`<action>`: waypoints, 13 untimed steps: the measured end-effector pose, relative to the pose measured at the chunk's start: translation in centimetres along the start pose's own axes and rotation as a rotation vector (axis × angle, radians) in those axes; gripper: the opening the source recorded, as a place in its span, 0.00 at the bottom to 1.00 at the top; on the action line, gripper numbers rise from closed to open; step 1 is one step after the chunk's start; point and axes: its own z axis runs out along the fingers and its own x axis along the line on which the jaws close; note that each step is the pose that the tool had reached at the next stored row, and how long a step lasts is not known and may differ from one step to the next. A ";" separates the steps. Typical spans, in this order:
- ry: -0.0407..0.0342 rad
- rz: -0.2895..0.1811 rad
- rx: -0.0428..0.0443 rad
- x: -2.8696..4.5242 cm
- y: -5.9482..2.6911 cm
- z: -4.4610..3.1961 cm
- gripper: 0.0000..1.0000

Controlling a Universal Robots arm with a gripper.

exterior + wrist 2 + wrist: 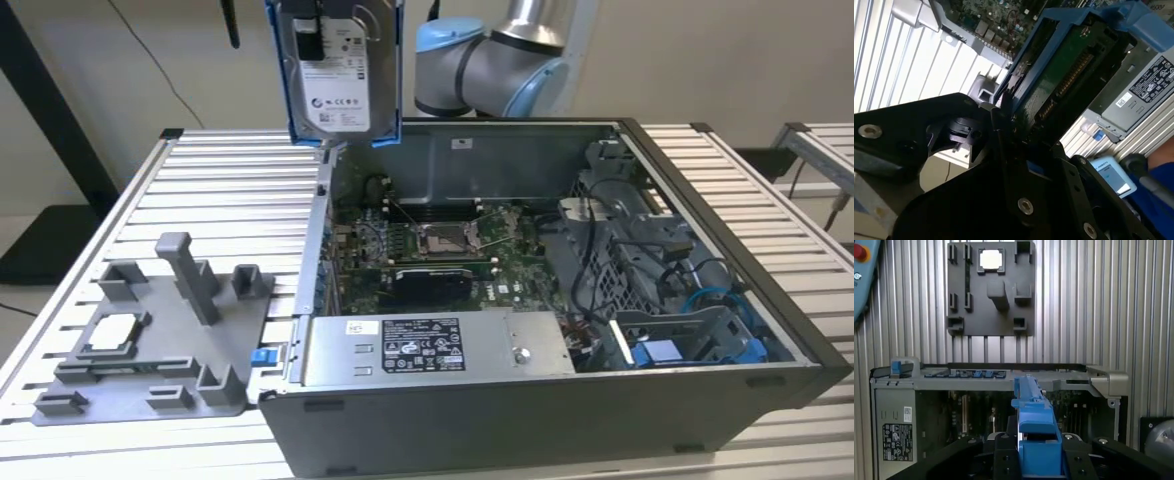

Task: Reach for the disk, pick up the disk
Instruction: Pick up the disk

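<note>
1. I see the disk lifted in the air and hanging upright in the exterior view. Its white label faces the camera and blue rails run down both edges. It touches neither the table nor the case.
2. In the first wrist view the black fingers are clamped on the disk, one on each side of its blue rail. In the second wrist view its green circuit board side shows.
3. Below the disk lies the open computer case on its side, with the motherboard exposed inside. A grey power supply sits along the case's near wall.
4. The robot arm rises at the far side of the case.
5. On the exterior view's left, just beside the case, a grey fixture tray rests on the slatted table.
6. A small white-grey part lies in one pocket of the tray.
</note>
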 end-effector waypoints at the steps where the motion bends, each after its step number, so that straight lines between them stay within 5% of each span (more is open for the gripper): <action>1: 0.0000 -0.001 0.0001 0.00 -0.39 0.00 0.00; 13: -0.0013 -0.007 0.0000 0.03 -5.48 -0.73 0.00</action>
